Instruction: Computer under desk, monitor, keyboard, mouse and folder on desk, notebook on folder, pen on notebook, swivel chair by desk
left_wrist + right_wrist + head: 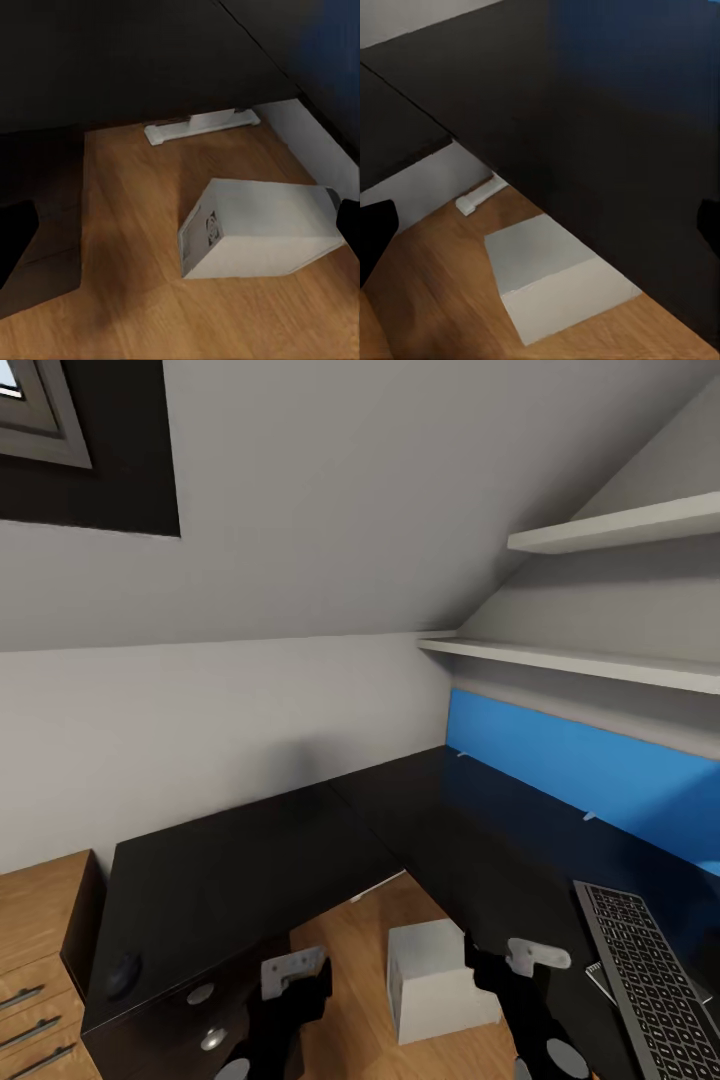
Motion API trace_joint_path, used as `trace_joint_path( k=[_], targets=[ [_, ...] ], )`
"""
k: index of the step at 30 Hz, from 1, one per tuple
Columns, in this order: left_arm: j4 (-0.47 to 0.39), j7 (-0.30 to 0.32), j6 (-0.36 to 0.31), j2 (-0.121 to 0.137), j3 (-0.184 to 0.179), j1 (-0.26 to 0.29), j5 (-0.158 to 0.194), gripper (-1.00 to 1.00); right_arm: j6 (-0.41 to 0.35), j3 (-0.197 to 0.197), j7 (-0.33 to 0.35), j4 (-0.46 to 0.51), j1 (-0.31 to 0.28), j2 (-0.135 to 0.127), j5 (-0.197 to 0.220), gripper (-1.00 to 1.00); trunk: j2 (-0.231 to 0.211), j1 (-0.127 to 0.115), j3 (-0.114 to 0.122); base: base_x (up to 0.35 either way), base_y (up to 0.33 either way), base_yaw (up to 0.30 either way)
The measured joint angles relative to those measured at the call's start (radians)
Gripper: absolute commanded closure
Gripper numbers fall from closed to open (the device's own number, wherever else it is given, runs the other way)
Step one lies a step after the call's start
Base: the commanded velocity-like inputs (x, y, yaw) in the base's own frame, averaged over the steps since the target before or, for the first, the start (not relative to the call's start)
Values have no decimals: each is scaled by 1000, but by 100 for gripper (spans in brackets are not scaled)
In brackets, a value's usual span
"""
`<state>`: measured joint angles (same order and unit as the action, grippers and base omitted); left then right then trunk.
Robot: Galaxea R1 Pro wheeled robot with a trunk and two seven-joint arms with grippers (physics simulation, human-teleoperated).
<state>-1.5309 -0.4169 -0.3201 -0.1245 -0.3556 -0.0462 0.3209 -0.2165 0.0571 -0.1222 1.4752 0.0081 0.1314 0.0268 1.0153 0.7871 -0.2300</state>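
Down on the wood floor, your computer (435, 980) sits in the table's (250, 860) inner corner, keyboard (650, 980) up top. Both hands (295, 975) (520, 960) hover; grip unclear. Next, nudge it underneath.

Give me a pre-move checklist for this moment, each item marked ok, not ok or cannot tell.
1. Computer under the desk: not ok; it stands on the wood floor in the desk's inner corner, mostly out from under the top.
2. Keyboard on the desk: ok, lying by the blue back panel.
3. Monitor on the desk: cannot tell.
4. Mouse next to the keyboard: not ok; a small dark round thing that looks like the mouse lies at the desk's far left end.
5. Left claw and right claw holding nothing: cannot tell.
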Motion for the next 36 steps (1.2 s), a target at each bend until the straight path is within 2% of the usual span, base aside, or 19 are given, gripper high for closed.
trace_joint_path(
  k=[2,7,10,15,22,24,28,30,31,32,34,36],
  targets=[
    [-35,1,-39,-24,-1,0,-5,-100,-61,1,-19,45,-1,0,24,-100,0,0,0,0,0,0],
    [-42,2,-81,-33,0,0,-9,-100,-72,7,-70,22,-2,-2,62,-100,0,0,0,0,0,0],
    [-40,2,-88,-19,6,0,-10,-100,-39,9,-95,17,-2,-4,70,-100,0,0,0,0,0,0],
    [-44,2,-90,36,6,0,-8,-100,2,12,-112,3,-2,-5,76,-100,0,0,0,0,0,-36],
    [-44,2,-91,45,5,0,-8,-100,8,34,-113,-21,-2,-6,81,-100,0,0,2,0,0,-217],
    [-44,2,-92,45,6,0,-8,-100,7,57,-115,-20,-5,-6,112,-100,0,0,2,0,0,-285],
    [-44,2,-92,47,8,0,-8,-100,-2,68,-137,-18,-33,-5,167,-100,0,0,3,0,0,-292],
    [-44,2,-92,47,10,0,-9,-100,-17,70,-168,-19,-81,-5,201,-100,0,0,3,0,0,-296],
    [-44,2,-92,47,10,0,-9,-100,-31,72,-193,-29,-127,-6,234,-100,0,0,3,0,0,-296],
    [-44,2,-92,48,11,0,-9,-100,-34,73,-199,-37,-143,-6,246,-100,0,0,3,0,0,-297],
    [-44,1,-93,48,11,0,-9,-100,-32,76,-209,-111,-175,-11,288,-100,0,0,3,0,0,-297],
    [-44,1,-93,47,11,0,-9,-100,-3,77,-211,-229,-197,-37,306,-100,0,0,3,0,0,-297]
  ],
)
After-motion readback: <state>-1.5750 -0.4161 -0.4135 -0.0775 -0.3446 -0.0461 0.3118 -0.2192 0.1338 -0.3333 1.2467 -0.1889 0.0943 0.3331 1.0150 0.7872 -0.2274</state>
